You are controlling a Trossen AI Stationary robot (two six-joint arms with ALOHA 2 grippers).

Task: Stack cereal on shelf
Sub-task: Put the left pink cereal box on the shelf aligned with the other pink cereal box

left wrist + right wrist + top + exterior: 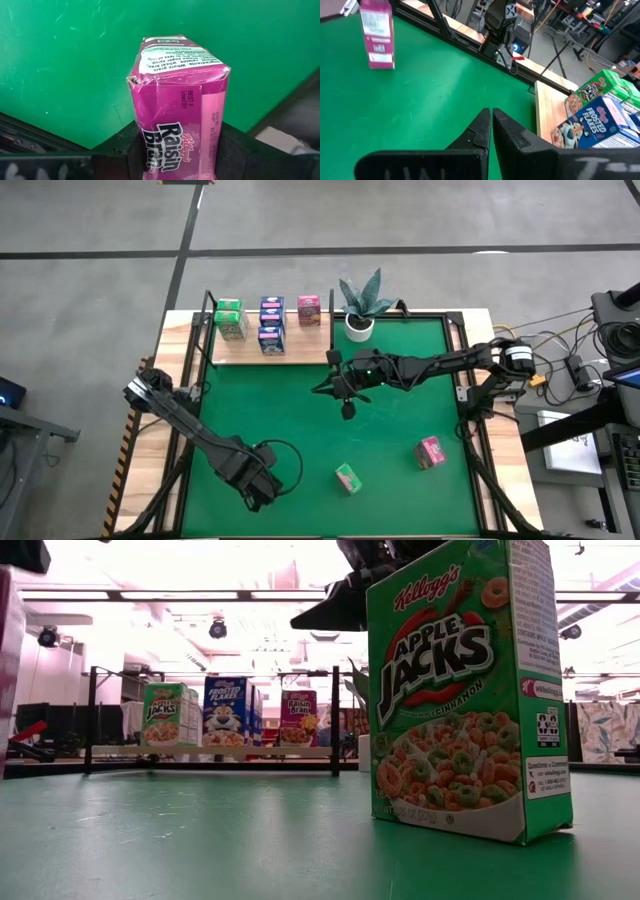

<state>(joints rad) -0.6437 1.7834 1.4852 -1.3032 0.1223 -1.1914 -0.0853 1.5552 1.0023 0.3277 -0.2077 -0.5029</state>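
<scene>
A pink Raisin Bran cereal carton (180, 100) is held upright above the green table near its front left, also seen in the right wrist view (377, 37). My left gripper (258, 485) is over it, with a finger on either side. A green Apple Jacks carton (347, 477) and another pink carton (430, 452) stand free on the table toward the front right. The shelf (300, 352) at the far left carries green (230, 318), blue (271, 310) and pink (309, 309) cartons. My right gripper (491, 117) is shut and hangs over the table's middle, holding nothing. My left gripper comes at the pink carton from above, pointing down. Its two fingers (131, 152) lie against two opposite upright sides (142, 125) near the carton's top. The carton stays upright with its bottom (381, 64) clear of the table. Its top edge shows a small dent (133, 80).
A potted plant (360, 320) stands at the shelf's right end, just beyond my right gripper (322, 388). Black posts rise at the shelf's edges (335, 720). A wooden border and black frame rails ring the table (444, 410). Open green felt lies between the shelf and the loose cartons.
</scene>
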